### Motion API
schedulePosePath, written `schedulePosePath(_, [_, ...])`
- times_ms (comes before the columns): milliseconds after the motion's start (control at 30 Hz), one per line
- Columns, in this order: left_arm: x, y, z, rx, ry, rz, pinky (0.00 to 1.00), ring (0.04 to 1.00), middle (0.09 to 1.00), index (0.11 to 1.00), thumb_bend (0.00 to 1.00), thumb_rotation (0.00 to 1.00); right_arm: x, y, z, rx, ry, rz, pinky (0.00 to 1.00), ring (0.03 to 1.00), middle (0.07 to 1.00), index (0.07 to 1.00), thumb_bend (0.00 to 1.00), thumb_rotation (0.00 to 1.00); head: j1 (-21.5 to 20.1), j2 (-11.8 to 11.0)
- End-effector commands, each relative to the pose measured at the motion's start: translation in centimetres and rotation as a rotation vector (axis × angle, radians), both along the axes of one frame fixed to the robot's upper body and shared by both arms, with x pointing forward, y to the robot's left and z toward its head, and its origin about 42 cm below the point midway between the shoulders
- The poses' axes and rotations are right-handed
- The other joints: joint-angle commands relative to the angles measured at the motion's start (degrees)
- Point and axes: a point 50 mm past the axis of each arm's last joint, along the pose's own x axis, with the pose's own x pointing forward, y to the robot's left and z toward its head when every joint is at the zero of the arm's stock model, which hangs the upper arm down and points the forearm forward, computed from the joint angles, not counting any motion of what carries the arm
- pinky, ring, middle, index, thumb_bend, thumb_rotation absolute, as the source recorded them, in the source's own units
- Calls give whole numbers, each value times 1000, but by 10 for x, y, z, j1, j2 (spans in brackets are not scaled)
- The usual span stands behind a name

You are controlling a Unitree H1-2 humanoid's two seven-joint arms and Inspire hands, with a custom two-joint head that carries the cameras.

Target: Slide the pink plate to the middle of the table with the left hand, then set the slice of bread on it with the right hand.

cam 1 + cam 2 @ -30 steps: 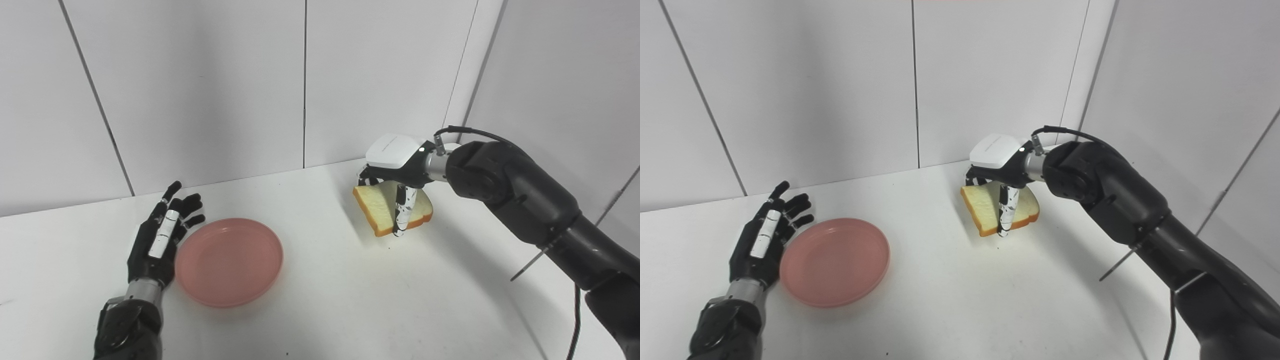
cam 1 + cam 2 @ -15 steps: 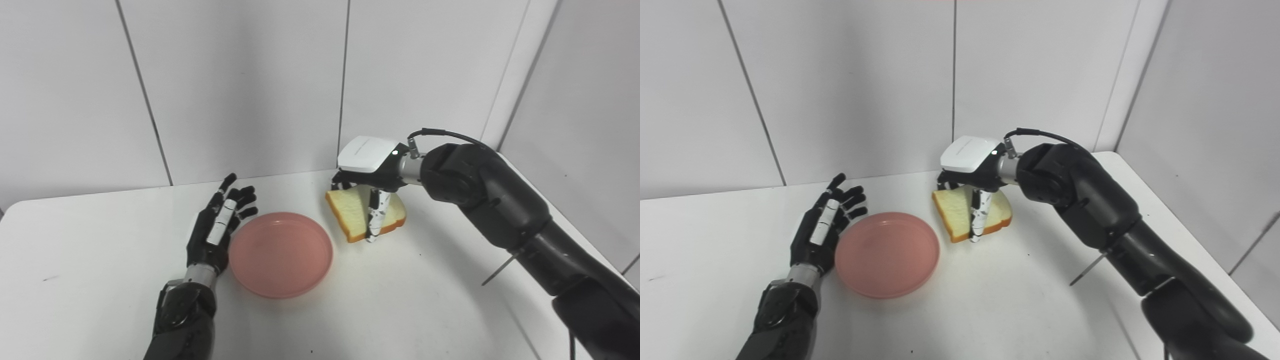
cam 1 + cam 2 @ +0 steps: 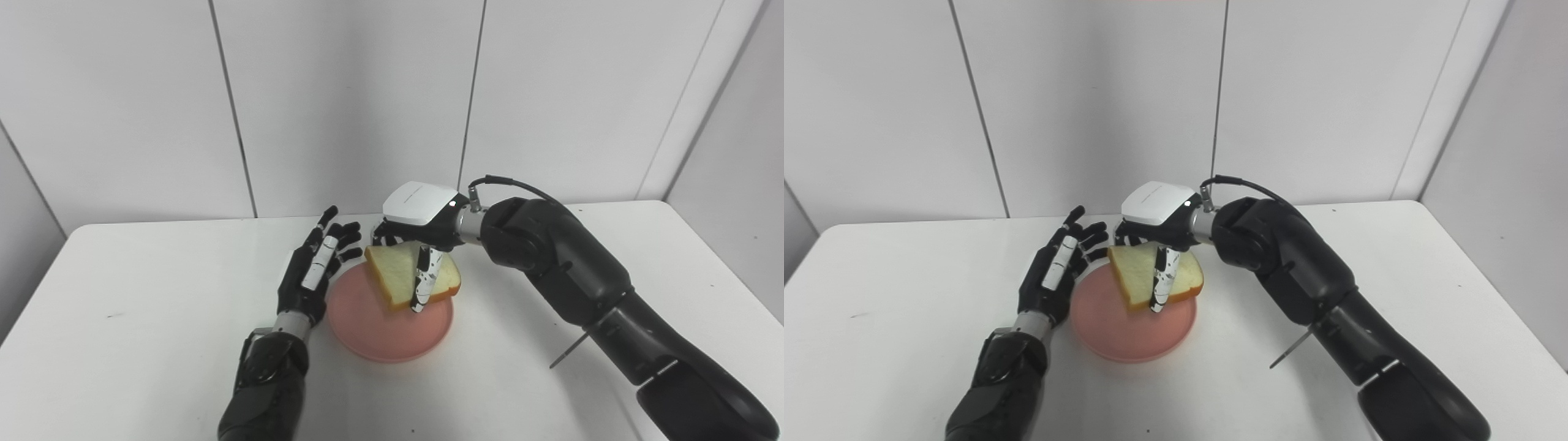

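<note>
Your right hand (image 3: 422, 236), gripping the tan-crusted slice of bread (image 3: 409, 277), has carried it over the round pink plate (image 3: 373, 331); your open left hand (image 3: 312, 275) rests at its nine o'clock rim, so lower and release.

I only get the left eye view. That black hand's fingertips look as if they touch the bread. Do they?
Observer: It seems not. The right eye view shows a narrow gap between the left hand and the slice of bread.
Operator: Is the bread down on the plate?
Observer: Not flat. From the right eye it hangs tilted in the right hand over the far half of the pink plate, whose near half shows bare. Whether the slice's lower edge touches, I cannot tell.
</note>
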Motion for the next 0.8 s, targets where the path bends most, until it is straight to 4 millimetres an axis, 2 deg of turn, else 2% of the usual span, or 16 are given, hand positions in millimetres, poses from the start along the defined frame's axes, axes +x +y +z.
schedulePosePath(0, [-28, -6, -39, -7, 78, 5, 725, 786, 757, 898, 903, 652, 5, 10, 31, 48, -84, 23, 467, 540, 618, 635, 751, 363, 5, 1])
schedulePosePath(133, [-29, -5, -38, -5, 69, 5, 731, 809, 763, 888, 913, 694, 7, 18, 21, 58, -57, 29, 477, 546, 620, 636, 752, 351, 8, 2])
schedulePosePath(300, [-28, -4, -36, -18, 66, 15, 735, 792, 713, 876, 905, 694, 8, 24, 7, 39, -38, 36, 483, 544, 601, 632, 763, 374, 13, 3])
schedulePosePath(500, [-26, 3, -35, -4, 51, 22, 717, 790, 756, 895, 918, 703, 12, 28, -12, 33, 0, 35, 417, 483, 553, 623, 764, 337, 14, 3])
schedulePosePath(767, [-26, 10, -35, 2, 44, 35, 700, 782, 738, 874, 907, 692, 11, 33, -23, 33, 22, 45, 448, 527, 599, 639, 755, 359, 2, 4])
